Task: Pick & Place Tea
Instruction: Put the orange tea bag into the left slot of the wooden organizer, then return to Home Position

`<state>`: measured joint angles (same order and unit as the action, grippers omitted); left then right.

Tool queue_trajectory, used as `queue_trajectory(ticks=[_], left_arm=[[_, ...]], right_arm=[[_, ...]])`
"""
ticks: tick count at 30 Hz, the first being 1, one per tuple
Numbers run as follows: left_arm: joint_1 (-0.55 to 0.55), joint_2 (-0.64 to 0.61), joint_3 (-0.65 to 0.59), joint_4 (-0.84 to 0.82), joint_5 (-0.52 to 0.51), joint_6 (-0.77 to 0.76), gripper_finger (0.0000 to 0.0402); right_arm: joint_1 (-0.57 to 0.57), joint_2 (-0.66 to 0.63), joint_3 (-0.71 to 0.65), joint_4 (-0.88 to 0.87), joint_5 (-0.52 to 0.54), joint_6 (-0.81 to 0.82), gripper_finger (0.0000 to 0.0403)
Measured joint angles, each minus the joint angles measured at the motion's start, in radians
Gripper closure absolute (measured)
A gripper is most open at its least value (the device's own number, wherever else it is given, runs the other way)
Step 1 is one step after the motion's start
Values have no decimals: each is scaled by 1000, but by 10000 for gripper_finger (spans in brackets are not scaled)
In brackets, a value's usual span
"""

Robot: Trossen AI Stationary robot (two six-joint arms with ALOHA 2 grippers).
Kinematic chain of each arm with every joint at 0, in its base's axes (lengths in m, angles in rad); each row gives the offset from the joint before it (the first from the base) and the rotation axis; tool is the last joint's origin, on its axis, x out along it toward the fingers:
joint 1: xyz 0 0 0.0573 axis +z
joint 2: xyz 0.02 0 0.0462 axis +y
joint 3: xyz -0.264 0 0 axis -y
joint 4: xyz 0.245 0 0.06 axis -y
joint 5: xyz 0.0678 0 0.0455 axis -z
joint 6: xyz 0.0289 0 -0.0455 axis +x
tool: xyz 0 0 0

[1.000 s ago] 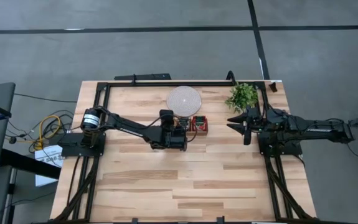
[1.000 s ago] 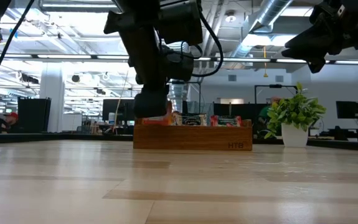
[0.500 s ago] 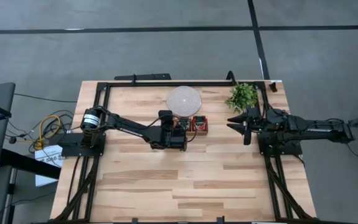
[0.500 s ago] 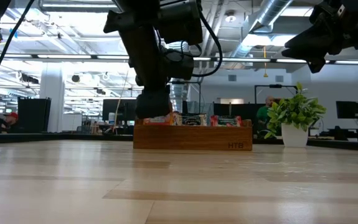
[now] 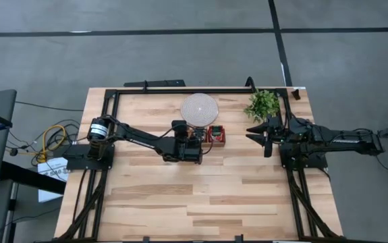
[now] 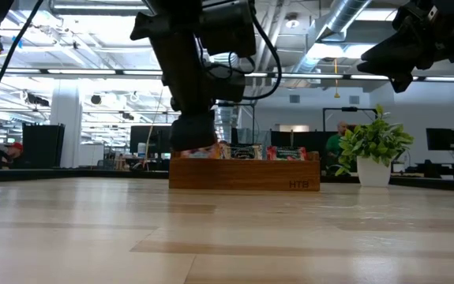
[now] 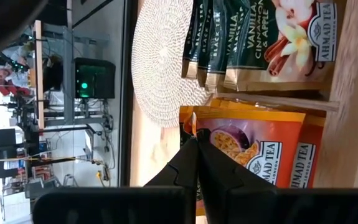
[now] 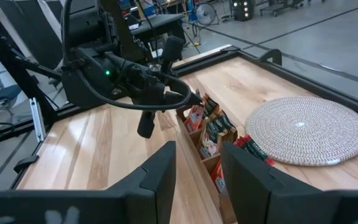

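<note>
With its fingers pinched shut on an orange foil tea sachet in the brown wooden tray, the left gripper is mid-place. Letting go looks next. The right gripper waits part-open, empty.

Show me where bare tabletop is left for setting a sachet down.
Free: the broad wooden table near edge, below both arms. Crowded: the far strip, where woven disc, tea tray, left gripper and plant cluster; right gripper hangs beside the plant.

Tea sachets stand upright on edge, packed in rows inside wooden tray. Orange-red ones with fruit print at one end; pale tan vanilla-cinnamon ones with dark green tops in next compartment. Tops poke above tray rim.
</note>
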<state>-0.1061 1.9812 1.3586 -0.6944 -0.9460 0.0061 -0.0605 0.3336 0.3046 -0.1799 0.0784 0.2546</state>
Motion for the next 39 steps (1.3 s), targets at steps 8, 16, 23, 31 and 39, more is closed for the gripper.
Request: queue_trajectory(ticks=[8, 16, 23, 31, 39], left_arm=[[0, 0, 0, -17, 0, 1, 401], [0, 0, 0, -15, 0, 3, 401], [0, -1, 0, -14, 21, 4, 382], [0, -1, 1, -19, 75, 4, 316], [0, -1, 153, -220, 55, -31, 278]], right_arm=[[0, 0, 0, 0, 0, 0, 285], [0, 0, 0, 0, 0, 0, 285], [0, 0, 0, 0, 0, 0, 285], [0, 0, 0, 0, 0, 0, 285], [0, 0, 0, 0, 0, 0, 285]])
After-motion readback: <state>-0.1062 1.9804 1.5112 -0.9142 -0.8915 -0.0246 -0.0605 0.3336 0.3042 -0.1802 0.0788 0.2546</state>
